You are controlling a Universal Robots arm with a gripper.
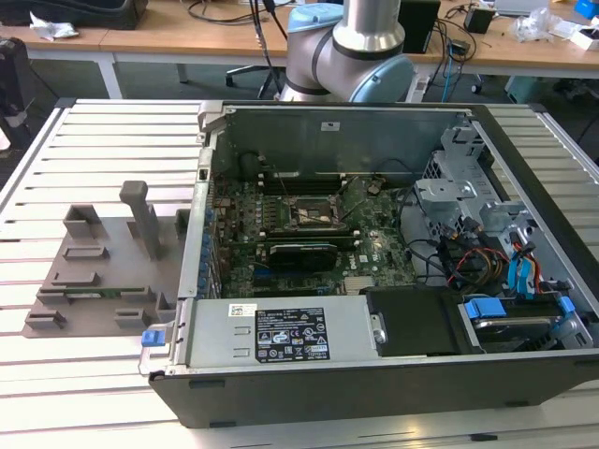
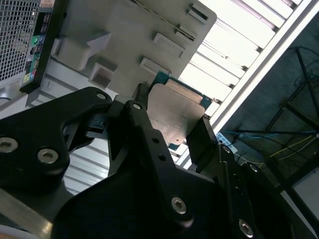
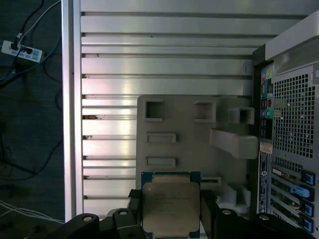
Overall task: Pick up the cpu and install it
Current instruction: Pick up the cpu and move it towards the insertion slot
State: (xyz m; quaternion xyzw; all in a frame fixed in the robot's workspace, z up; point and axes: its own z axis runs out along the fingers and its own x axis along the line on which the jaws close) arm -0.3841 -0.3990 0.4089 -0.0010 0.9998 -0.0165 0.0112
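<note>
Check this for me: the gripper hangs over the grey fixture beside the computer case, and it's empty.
Not empty. The gripper is shut on the chip, held by its edges between the fingers, as both wrist views show. The rest holds: it hangs over the grey fixture beside the computer case.

In the second wrist view, strong glare whitens the slatted table [image 2: 239, 45] beyond the dark end effector [image 2: 172, 118]; the cpu [image 2: 178, 102] it holds is shaded.

Silvery cpu [image 3: 171, 211] (green rim); black hand [image 3: 171, 206]; grey fixture [image 3: 192, 149]; ribbed silver table [image 3: 164, 64].
</note>
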